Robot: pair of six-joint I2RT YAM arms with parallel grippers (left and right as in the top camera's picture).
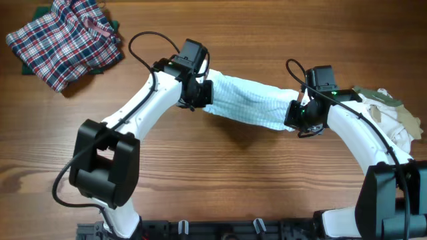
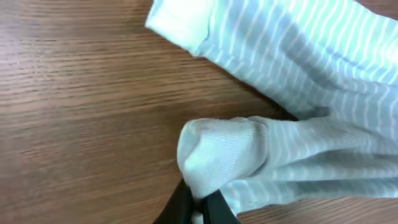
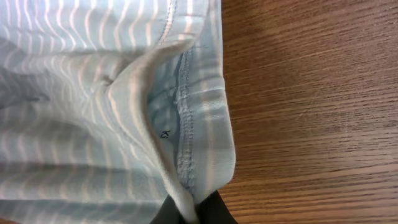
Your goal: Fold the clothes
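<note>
Stretching step, by the look. Plaid garment lies well left of the striped garment, not in hand. Left gripper is clamped tight on the striped garment's left end, a smooth folded edge. Cloth spans btwn both arms over the table. Right gripper is pinched closed on its right hem. Beige/white pile sits just right of it. Next, prob: lay it flat w/o slack, then fold across.
</note>
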